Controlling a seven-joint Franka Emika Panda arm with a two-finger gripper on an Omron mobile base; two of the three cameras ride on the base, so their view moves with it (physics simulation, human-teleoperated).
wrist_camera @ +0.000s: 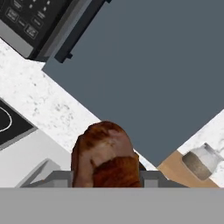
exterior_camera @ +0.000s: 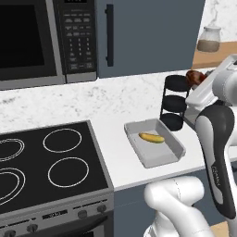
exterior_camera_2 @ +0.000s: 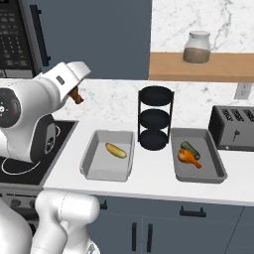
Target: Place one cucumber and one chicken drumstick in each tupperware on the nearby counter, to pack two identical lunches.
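Note:
My gripper (wrist_camera: 106, 176) is shut on a brown chicken drumstick (wrist_camera: 104, 151), held up in the air above the counter (exterior_camera_2: 149, 181). In the right base view that drumstick (exterior_camera_2: 76, 96) pokes out below the hand, up and left of the left tupperware (exterior_camera_2: 98, 167). That grey tray holds one yellowish cucumber (exterior_camera_2: 115, 150). The right tupperware (exterior_camera_2: 209, 167) holds a green cucumber (exterior_camera_2: 190, 148) and a chicken drumstick (exterior_camera_2: 188, 158). In the left base view the held drumstick (exterior_camera: 194, 76) is above and right of the left tupperware (exterior_camera: 162, 153) with its cucumber (exterior_camera: 151, 137).
A black tiered rack (exterior_camera_2: 155, 118) stands between the two trays. A toaster (exterior_camera_2: 233, 128) sits at the right, a stovetop (exterior_camera: 46, 162) to the left, and a microwave (exterior_camera: 41, 37) above it. A glass jar (exterior_camera_2: 197, 47) rests on a wooden shelf.

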